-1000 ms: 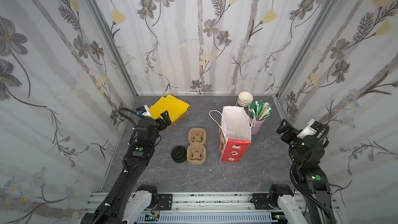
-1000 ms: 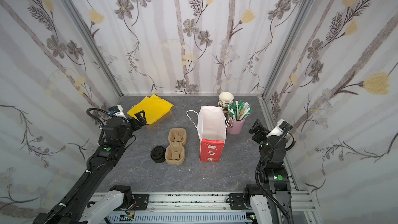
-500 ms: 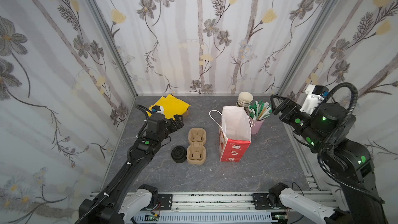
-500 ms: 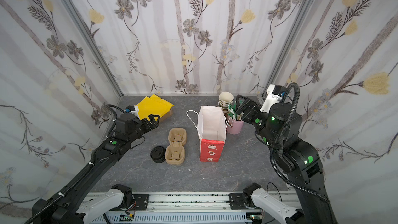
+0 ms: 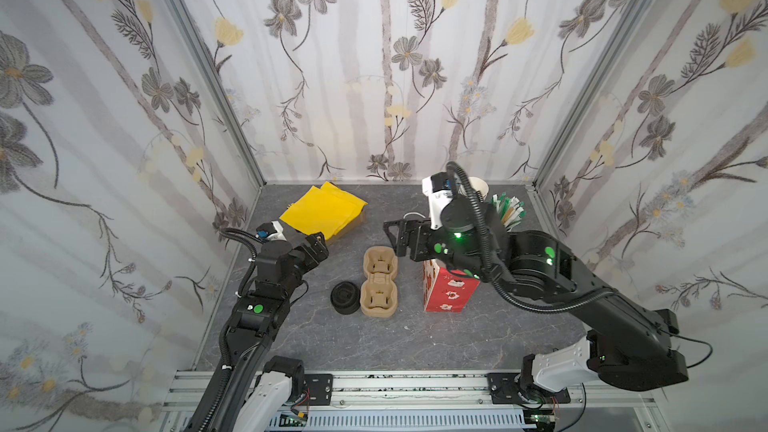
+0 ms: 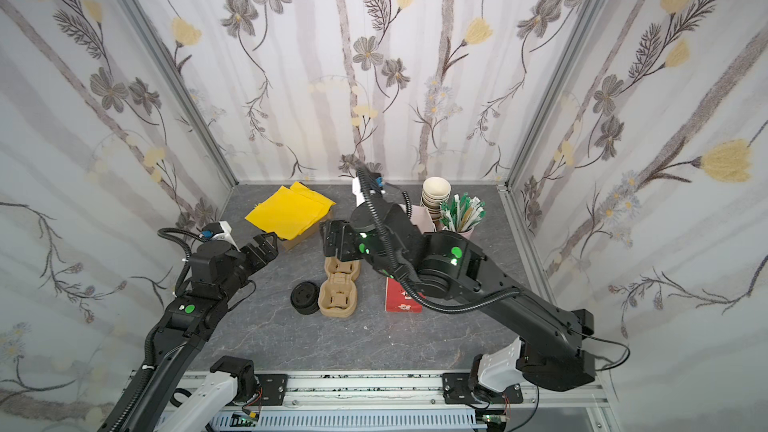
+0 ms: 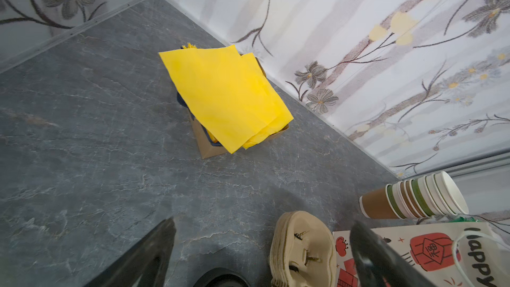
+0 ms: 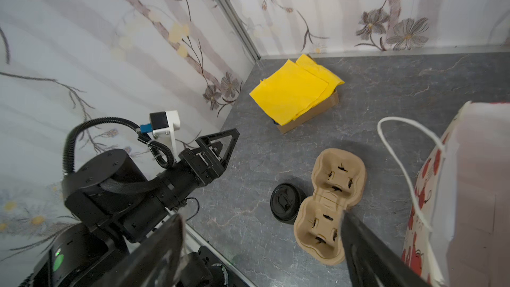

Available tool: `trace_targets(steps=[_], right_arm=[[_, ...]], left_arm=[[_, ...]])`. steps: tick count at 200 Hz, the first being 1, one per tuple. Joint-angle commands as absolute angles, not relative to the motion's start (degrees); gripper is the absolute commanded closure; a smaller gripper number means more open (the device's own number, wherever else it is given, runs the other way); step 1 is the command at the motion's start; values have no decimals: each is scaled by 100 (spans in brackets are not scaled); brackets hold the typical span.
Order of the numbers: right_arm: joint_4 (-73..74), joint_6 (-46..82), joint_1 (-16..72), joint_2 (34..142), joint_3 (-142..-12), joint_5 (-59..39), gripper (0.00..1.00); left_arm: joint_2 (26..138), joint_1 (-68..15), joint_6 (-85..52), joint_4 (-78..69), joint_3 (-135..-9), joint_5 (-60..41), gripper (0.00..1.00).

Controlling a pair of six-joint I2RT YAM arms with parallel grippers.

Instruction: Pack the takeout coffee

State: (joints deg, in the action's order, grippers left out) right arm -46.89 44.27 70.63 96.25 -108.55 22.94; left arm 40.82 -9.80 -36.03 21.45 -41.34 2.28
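Takeout coffee: you can't pick it out anywhere. Right arm [image 5: 536, 261] hides most of the paper bag [image 5: 446, 295]. Left gripper [image 5: 319, 243], right gripper [image 5: 395, 238]: jaws open, empty.

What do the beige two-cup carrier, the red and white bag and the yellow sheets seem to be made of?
The beige carrier looks like moulded paper pulp: matte, fibrous, with rounded edges. The bag seems to be smooth printed paper, judging by its flat folded walls. The yellow sheets look like thin matte paper or tissue, since their edges droop; thin cloth cannot be excluded.
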Motion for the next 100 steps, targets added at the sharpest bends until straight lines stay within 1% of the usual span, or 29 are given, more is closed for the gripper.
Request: trace_targets(steps=[1,45,73,100], right_arm=[[-5027,4989,7157,10081,-10887,2254,13],[-5711,5820,7148,11213,-11421,2205,18],[-6064,6086,7060,11984,-11853,1979,27],[-6588,6361,6870,12514,-12092,1958,32]], left_arm=[[3967,-873,-3749,2492,-4039,125,0],[3854,-800,-3879,2661,-3951,178,0],[3876,-800,-3964,2676,-3924,203,0],[3894,-794,-3955,2689,-3928,209,0]])
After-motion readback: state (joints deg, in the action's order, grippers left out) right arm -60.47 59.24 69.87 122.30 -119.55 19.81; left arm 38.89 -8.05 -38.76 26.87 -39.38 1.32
